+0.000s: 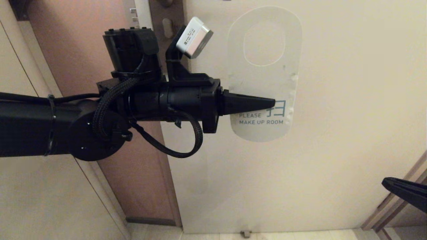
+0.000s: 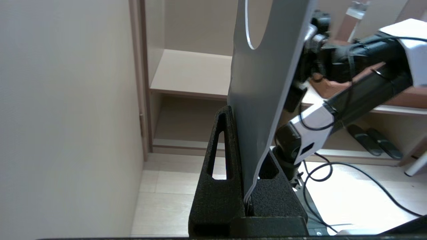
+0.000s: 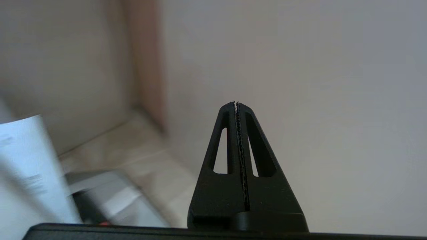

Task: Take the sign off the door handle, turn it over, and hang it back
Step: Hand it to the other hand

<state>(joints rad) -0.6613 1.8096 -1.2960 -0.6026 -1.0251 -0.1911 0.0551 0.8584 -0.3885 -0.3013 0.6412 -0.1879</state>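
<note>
In the head view, your left gripper (image 1: 272, 103) reaches in from the left and pinches the sign (image 1: 265, 71) edge-on near its lower part, just above the words "PLEASE MAKE UP ROOM". You see the sign's white face, held upright in front of the pale door (image 1: 350, 133), with its big oval hole at the top. The sign is off the door handle: only the brown backplate (image 1: 166, 23) with a slot shows at the top, left of the sign, and the lever itself is out of the picture. Your right gripper (image 1: 387, 182) sits low at the right edge, well apart from the sign.

In the left wrist view, you see the left gripper (image 2: 245, 140) clenched on the sign (image 2: 263, 83), the card sandwiched between the two black fingers (image 2: 218, 166) and rising beyond them, with part of its oval hole showing near the top. Behind it are the robot's right arm (image 2: 347, 96), shelves (image 2: 190, 73) and cables on the floor (image 2: 333, 186).

In the right wrist view, your right gripper (image 3: 236, 104) has its jaws pressed together with nothing between them, pointing toward a plain pale wall (image 3: 317, 83).
</note>
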